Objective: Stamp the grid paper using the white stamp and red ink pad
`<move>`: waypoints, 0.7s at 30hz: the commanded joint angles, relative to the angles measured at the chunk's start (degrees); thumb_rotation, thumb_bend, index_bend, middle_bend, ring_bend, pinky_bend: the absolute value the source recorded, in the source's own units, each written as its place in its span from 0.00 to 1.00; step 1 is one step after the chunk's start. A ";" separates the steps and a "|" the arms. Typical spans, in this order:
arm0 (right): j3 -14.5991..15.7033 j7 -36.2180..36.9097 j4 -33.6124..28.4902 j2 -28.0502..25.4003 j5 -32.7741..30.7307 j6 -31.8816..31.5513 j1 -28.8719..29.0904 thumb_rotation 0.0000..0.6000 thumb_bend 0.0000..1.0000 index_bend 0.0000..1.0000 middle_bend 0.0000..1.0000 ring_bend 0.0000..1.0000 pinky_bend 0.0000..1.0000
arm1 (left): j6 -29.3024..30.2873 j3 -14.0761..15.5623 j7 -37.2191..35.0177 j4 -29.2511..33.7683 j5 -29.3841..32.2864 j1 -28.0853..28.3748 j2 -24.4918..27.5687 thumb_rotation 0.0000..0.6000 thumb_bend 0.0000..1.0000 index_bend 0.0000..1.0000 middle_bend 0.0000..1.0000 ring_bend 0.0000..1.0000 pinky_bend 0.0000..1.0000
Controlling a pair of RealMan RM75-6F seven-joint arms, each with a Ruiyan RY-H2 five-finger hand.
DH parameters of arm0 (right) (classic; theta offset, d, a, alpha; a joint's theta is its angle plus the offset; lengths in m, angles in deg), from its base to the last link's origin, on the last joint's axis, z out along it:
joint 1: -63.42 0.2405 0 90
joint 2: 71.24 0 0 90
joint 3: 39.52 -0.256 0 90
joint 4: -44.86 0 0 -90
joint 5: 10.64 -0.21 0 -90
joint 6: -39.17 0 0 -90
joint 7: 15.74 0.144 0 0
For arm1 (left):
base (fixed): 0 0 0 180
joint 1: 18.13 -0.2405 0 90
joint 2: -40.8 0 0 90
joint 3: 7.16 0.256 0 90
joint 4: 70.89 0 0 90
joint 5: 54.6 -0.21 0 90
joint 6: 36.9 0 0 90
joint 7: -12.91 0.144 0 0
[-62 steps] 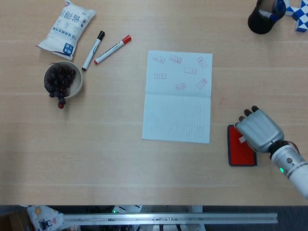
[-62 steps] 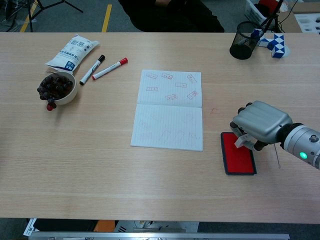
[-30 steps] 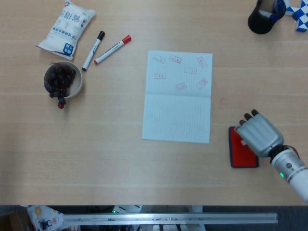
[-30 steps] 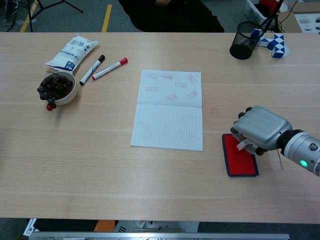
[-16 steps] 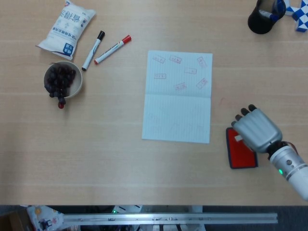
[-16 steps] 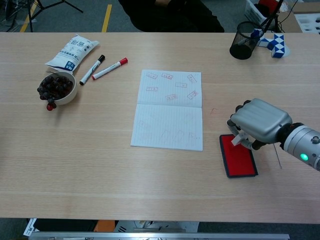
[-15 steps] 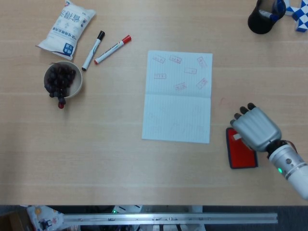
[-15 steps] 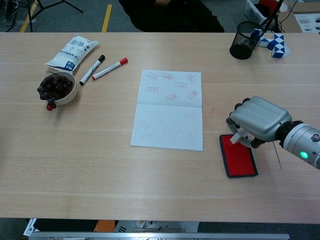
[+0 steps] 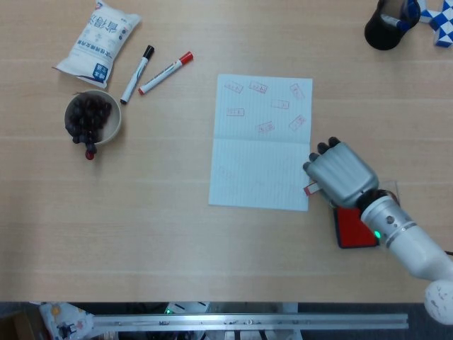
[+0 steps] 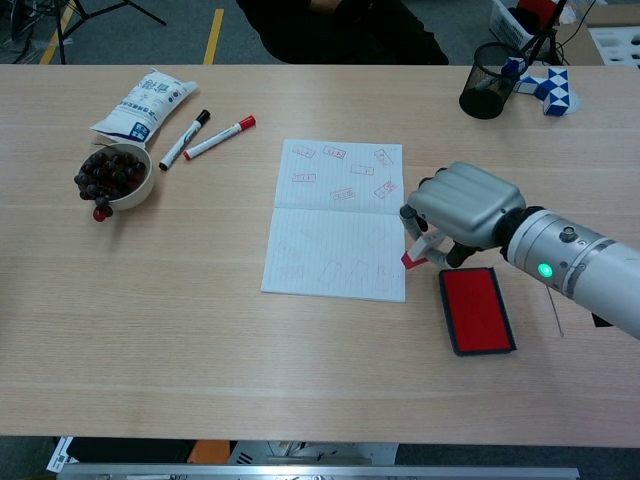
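My right hand (image 9: 340,173) (image 10: 462,211) grips the white stamp (image 10: 416,249) (image 9: 311,188), whose red-inked face points down over the right edge of the grid paper (image 9: 259,142) (image 10: 335,220). I cannot tell whether the stamp touches the sheet. The paper's upper half carries several red stamp marks; its lower half shows only faint traces. The red ink pad (image 10: 476,308) (image 9: 353,227) lies uncovered on the table just right of the paper, partly hidden by my forearm in the head view. My left hand is out of sight.
A bowl of dark grapes (image 9: 91,117), a white snack bag (image 9: 98,41) and two markers (image 9: 156,71) lie at the far left. A black mesh pen cup (image 10: 487,66) and a blue-white puzzle toy (image 10: 546,86) stand at the far right.
My right hand has lifted off the ink pad and carried the stamp left to the paper's right edge. The pad shifted slightly earlier and now lies fully exposed.
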 commanded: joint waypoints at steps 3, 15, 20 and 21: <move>-0.07 -3.92 3.13 4.79 -3.81 0.83 2.89 1.00 0.37 0.62 0.48 0.30 0.29 | -0.05 0.04 -0.15 -0.14 0.00 -0.01 0.06 1.00 0.18 0.15 0.11 0.16 0.10; 0.19 -6.73 6.63 10.16 -7.33 -0.08 5.88 1.00 0.37 0.63 0.48 0.30 0.29 | -0.18 -0.09 -0.71 -0.55 0.48 -0.04 0.14 1.00 0.17 0.14 0.11 0.16 0.10; 0.16 -7.79 6.76 10.89 -8.80 -0.58 7.13 1.00 0.37 0.63 0.48 0.30 0.29 | -0.33 -0.08 -0.93 -0.84 0.65 -0.04 0.09 1.00 0.17 0.15 0.11 0.16 0.10; 0.20 -8.06 6.77 11.00 -9.10 -0.72 7.35 1.00 0.37 0.63 0.48 0.30 0.29 | -0.33 -0.07 -0.98 -0.91 0.65 -0.06 0.08 1.00 0.17 0.15 0.11 0.16 0.10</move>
